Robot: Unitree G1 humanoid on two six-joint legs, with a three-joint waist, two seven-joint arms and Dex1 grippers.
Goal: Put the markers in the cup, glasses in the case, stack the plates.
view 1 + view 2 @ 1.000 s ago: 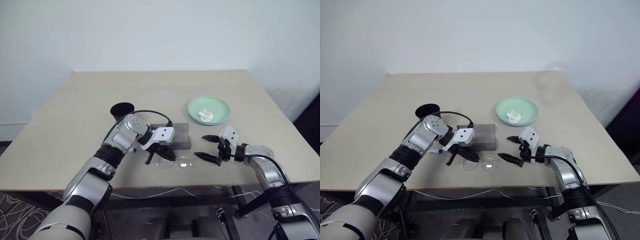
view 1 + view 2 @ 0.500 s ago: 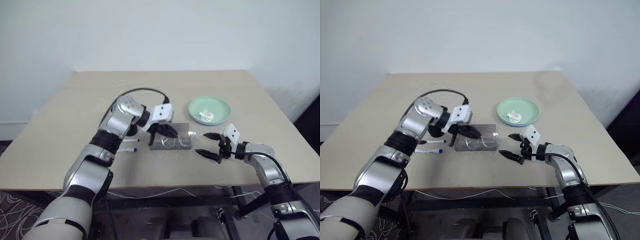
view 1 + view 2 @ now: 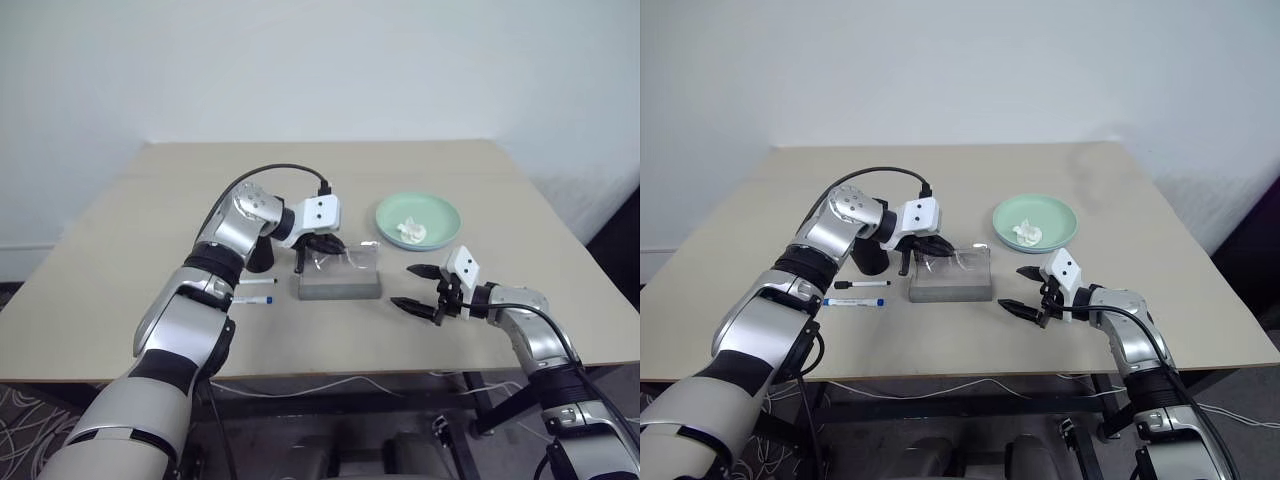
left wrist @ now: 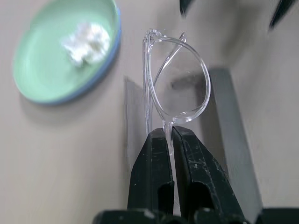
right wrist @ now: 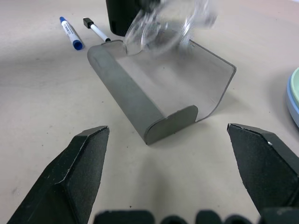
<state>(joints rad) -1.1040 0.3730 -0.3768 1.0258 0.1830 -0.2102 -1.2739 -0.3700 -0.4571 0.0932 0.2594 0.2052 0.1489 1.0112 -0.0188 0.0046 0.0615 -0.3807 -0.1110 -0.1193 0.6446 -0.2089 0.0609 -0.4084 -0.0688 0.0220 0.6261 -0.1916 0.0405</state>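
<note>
Left gripper (image 4: 172, 135) fingers pinch the glasses (image 4: 175, 77) by a thin part of the frame, held over the open grey case (image 3: 339, 276) mid-desk; right gripper (image 3: 421, 288) fingers spread wide, empty, near the front edge. Risk: the narrow pinch may let the glasses swing or slip, landing on the case's rim or the desk (image 3: 150, 200). Count: one glasses, one case, one cup (image 3: 872, 257), two markers (image 3: 860, 292), plates (image 3: 418, 220) stacked, mint over blue, white scrap (image 3: 411, 231) on top.
</note>
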